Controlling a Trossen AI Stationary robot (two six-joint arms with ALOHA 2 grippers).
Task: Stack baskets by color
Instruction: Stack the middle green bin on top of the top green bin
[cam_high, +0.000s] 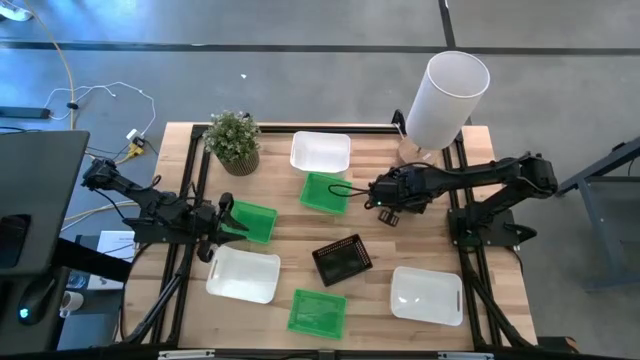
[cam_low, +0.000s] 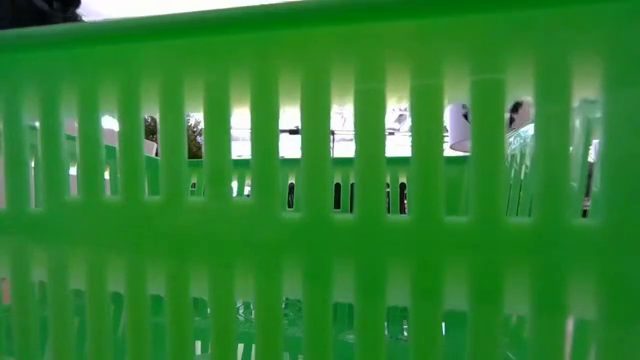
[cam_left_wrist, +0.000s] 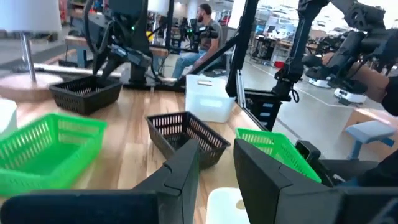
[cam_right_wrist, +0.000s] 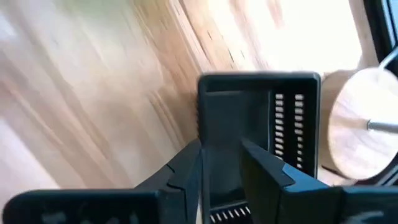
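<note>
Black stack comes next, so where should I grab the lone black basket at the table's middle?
Take the black basket by one side wall's rim, straight from above, one finger inside, one outside. It sits upright, open side up, turned diagonally to the table edges, so turn the wrist to match.

A potted plant (cam_high: 233, 141) stands at the table's (cam_high: 500, 300) far left, a tall cylinder (cam_high: 446, 98) at its far right, baskets (cam_high: 342, 260) spread between and nearer.

Green basket (cam_high: 324, 192) slatted plastic; table (cam_high: 300, 255) matt wood.
</note>
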